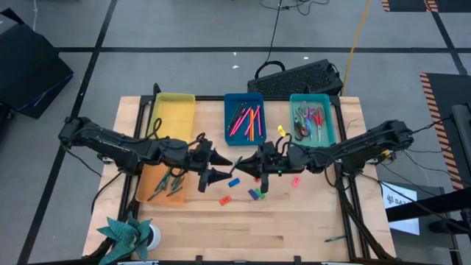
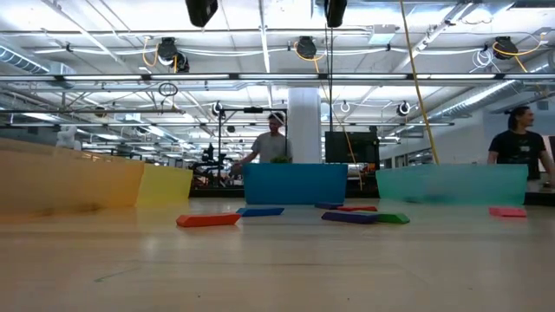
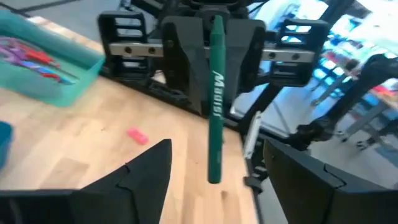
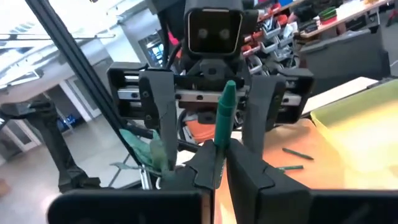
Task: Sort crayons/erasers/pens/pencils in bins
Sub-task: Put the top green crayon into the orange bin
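My right gripper (image 1: 241, 163) is over the table's middle, shut on a dark green crayon (image 3: 216, 106). My left gripper (image 1: 227, 166) faces it from the left, open. Its two fingers stand on either side of the crayon's lower end and do not touch it. Small erasers lie flat on the wood below: blue (image 1: 234, 182), red (image 1: 225, 199), purple and green (image 1: 254, 194), pink (image 1: 296, 180). Along the far side stand a yellow bin (image 1: 173, 114), a blue bin (image 1: 243, 118) and a teal bin (image 1: 313, 118). An orange bin (image 1: 162, 184) is at the left. My right gripper pinches the green crayon between its two fingers (image 4: 249, 168), which come level from the table's right and lie across it. The crayon's upper part (image 4: 222, 127) rises above the fingers and its lower end (image 3: 214, 174) hangs below them. It stands about upright, clear of the table.
The blue bin holds pink and orange sticks, the teal bin scissors, the orange bin dark sticks. A black case (image 1: 298, 77) lies beyond the bins. A green leafy thing (image 1: 126, 234) sits at the near left corner. A thin green stick (image 1: 335, 238) lies near the right edge.
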Action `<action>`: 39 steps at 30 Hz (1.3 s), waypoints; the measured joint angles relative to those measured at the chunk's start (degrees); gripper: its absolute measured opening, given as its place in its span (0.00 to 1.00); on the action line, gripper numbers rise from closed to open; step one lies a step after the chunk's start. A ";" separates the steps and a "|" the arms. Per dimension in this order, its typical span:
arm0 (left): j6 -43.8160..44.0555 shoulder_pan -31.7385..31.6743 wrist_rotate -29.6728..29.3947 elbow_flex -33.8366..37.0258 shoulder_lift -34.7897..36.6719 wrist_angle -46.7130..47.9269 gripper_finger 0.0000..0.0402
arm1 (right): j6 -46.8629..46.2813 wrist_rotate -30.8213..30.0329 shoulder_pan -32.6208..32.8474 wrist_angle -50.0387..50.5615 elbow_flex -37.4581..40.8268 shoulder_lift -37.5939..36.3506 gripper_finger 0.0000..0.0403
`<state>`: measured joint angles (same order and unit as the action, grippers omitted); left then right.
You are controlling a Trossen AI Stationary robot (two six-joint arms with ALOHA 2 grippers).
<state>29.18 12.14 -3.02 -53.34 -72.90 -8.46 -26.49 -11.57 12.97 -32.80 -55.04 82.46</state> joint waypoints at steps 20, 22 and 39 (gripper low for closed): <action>-3.55 -2.62 2.51 0.02 -5.73 -7.77 0.27 | 3.21 1.28 -0.90 -1.50 0.02 0.30 0.04; -3.53 -3.16 5.45 0.02 -4.99 -7.05 0.17 | 3.23 1.46 -0.90 -0.83 0.02 0.30 0.04; 7.10 -3.08 4.56 -1.84 5.57 43.73 0.06 | 12.03 2.84 2.46 30.06 0.04 -4.91 0.50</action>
<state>36.28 9.07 1.54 -55.18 -67.34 35.27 -14.46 -8.73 15.43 -2.74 -55.00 77.55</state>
